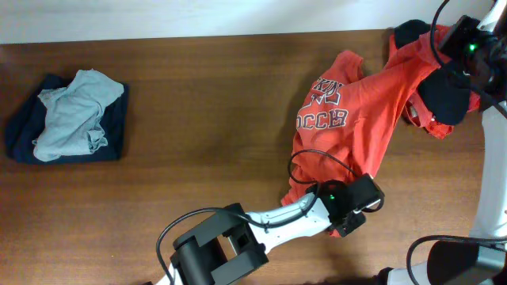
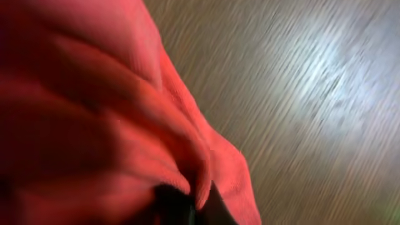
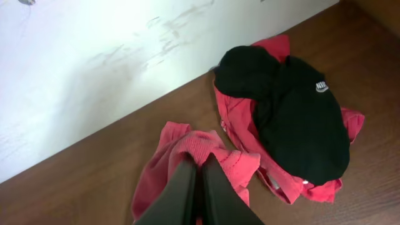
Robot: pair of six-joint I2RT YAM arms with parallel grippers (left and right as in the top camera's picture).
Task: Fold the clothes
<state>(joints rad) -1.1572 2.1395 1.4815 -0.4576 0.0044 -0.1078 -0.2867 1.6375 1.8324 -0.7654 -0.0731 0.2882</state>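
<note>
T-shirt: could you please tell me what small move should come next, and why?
Probably draw the T-shirt toward the bare table middle and spread it. The left gripper and right gripper are both shut on it, yet it lies rumpled beside the black garment.

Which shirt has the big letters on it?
The orange-red T-shirt, right of centre. The black garment, grey-green garment and navy garment show no block letters.
</note>
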